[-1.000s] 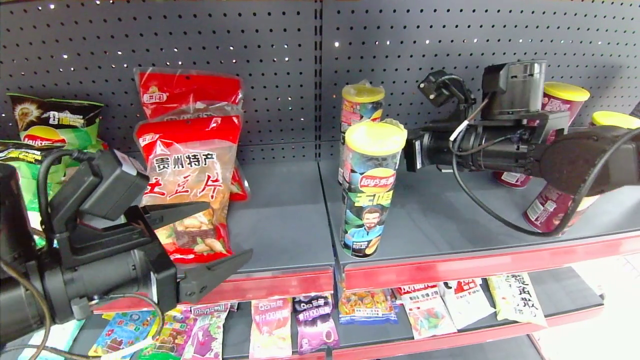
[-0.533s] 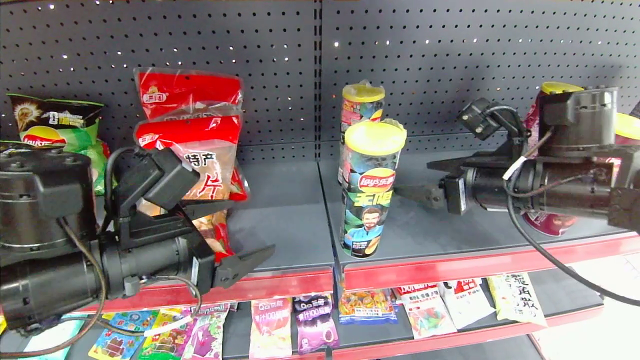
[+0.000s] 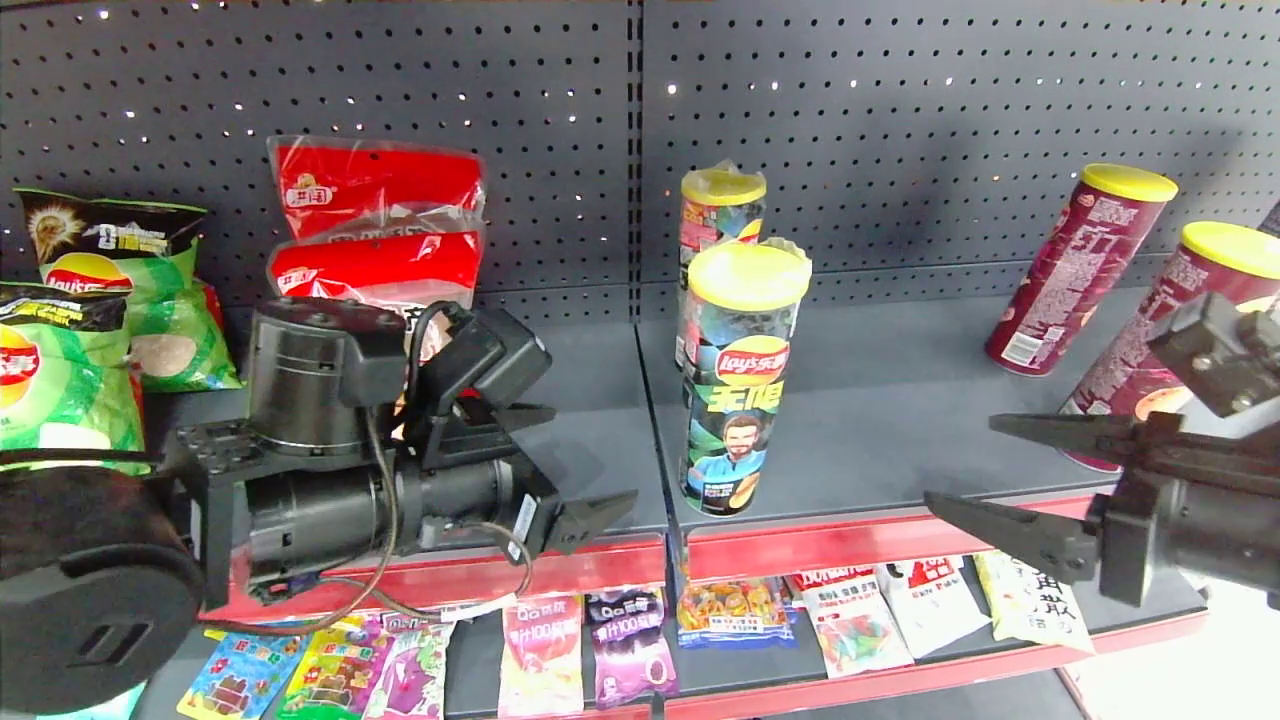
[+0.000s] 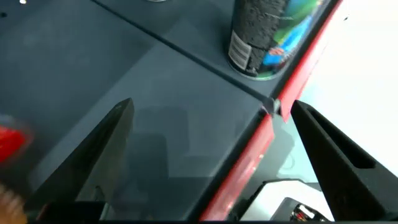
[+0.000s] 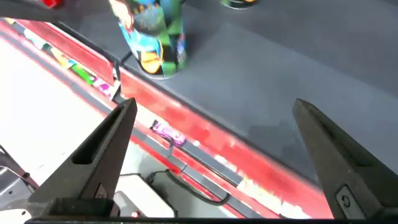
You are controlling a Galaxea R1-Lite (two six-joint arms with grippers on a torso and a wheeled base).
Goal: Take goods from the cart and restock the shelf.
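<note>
Now the right pincer point(image 3: 958, 460), spread and empty, hangs out past the front edge of the shelf point(image 3: 880, 420), no longer beside the green chip can point(image 3: 735, 400) standing just behind that edge, and the left pincer point(image 3: 594, 453), likewise spread, sits closer; this placement looks finished.

Your left gripper point(image 3: 590, 455) points toward your right, wrist held level, jaws spread wide with nothing between them. Your right gripper point(image 3: 962, 460) faces it from the opposite side, jaws equally wide and empty.
</note>
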